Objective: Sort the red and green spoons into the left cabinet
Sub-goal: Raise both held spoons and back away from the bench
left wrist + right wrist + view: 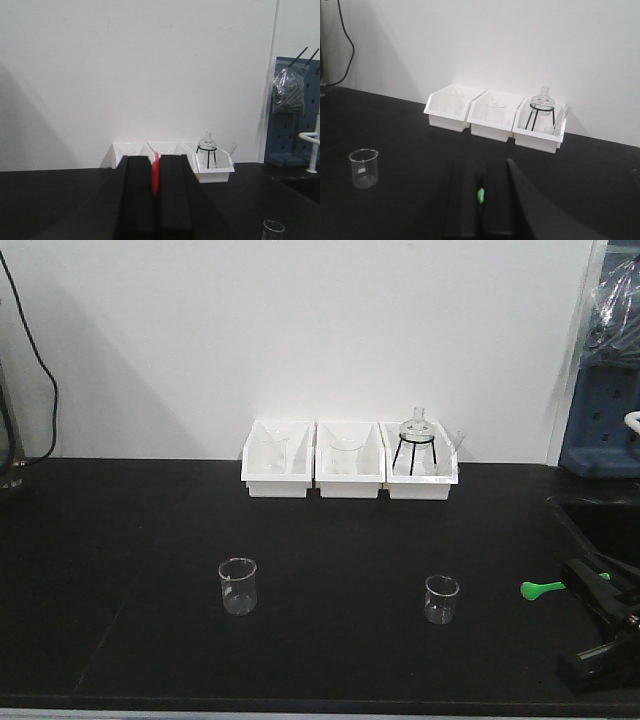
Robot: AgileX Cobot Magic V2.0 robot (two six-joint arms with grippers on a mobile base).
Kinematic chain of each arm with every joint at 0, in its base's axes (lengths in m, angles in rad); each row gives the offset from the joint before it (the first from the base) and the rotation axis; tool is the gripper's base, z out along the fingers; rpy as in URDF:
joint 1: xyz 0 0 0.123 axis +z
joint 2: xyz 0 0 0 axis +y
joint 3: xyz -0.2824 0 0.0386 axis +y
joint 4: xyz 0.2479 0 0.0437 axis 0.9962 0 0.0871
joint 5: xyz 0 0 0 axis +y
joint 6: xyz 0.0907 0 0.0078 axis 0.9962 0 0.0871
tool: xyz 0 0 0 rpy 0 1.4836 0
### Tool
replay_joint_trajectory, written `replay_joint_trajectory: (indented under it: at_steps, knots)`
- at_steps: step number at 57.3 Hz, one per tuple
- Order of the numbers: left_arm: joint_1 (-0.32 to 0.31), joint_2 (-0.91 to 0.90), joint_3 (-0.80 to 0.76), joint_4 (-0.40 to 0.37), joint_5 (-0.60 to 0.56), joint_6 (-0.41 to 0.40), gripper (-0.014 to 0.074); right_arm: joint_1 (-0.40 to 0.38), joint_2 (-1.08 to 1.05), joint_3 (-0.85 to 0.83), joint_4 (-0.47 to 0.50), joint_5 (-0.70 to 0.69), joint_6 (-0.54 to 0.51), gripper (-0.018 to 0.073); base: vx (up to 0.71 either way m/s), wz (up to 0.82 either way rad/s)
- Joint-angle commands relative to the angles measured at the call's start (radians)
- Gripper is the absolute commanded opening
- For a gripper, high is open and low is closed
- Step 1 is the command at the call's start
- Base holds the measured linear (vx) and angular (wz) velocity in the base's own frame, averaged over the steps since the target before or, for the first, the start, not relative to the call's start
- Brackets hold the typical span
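Fingers [139,190] of the left gripper [156,161]: black, drawn narrow, clamping the red spoon [156,177], of which only a thin upright sliver shows in the slot. Right gripper [481,167]: likewise pinched close, on the green spoon [545,587]. Black table [120,540]: wide, against a white wall. Three white bins [350,482]: side by side at the back edge, each holding glassware; the rightmost has a flask [415,428] on a dark wire stand. Two glass cups: one left of centre [238,586], one right of centre [441,599], upright, well apart. Green spoon, front view: near the table's right edge, long axis running roughly left to right, bowl end sticking out leftward from the right fingers. Left cabinet: not visible in any view, so its bearing from either spoon cannot be told; by its name it probably lies on the left arm's side, giving the red spoon the shorter reach.
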Motion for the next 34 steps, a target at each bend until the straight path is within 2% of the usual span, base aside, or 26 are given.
replay_joint_trajectory:
  at_steps: [1, 34]
  knots:
    - [-0.004, 0.000, -0.027, -0.020, -0.060, -0.006, -0.0006, -0.001, -0.018, -0.027, 0.015, -0.069, -0.002, -0.0004, -0.28, 0.03]
    - [-0.004, 0.000, -0.027, -0.020, -0.060, -0.006, -0.0006, -0.001, -0.018, -0.027, 0.015, -0.069, -0.002, -0.0004, -0.29, 0.04]
